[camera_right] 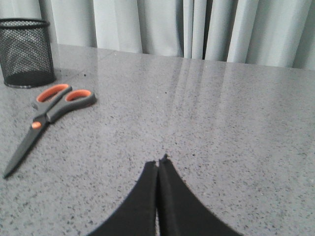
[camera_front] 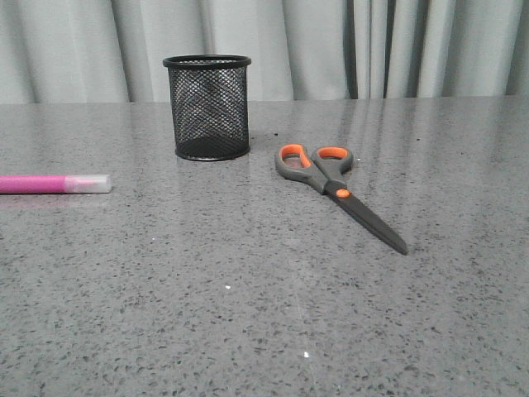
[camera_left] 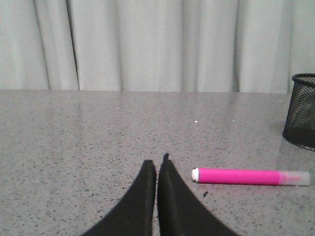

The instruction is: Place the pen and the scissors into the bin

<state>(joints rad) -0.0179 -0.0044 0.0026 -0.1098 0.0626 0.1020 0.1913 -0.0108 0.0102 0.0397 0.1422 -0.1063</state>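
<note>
The pink pen (camera_front: 50,184) lies flat at the table's left edge, whitish cap toward the middle; it also shows in the left wrist view (camera_left: 251,176). The scissors (camera_front: 335,188) lie closed right of centre, handles toward the bin, blades pointing front right; they also show in the right wrist view (camera_right: 47,118). The black mesh bin (camera_front: 208,107) stands upright behind, between them, and shows in both wrist views (camera_left: 301,118) (camera_right: 26,52). My left gripper (camera_left: 157,163) is shut and empty, a little beside the pen's end. My right gripper (camera_right: 158,162) is shut and empty, well apart from the scissors.
The grey speckled table (camera_front: 264,314) stretches wide around the objects. Pale curtains (camera_front: 331,45) hang behind the table's far edge. Neither arm shows in the front view.
</note>
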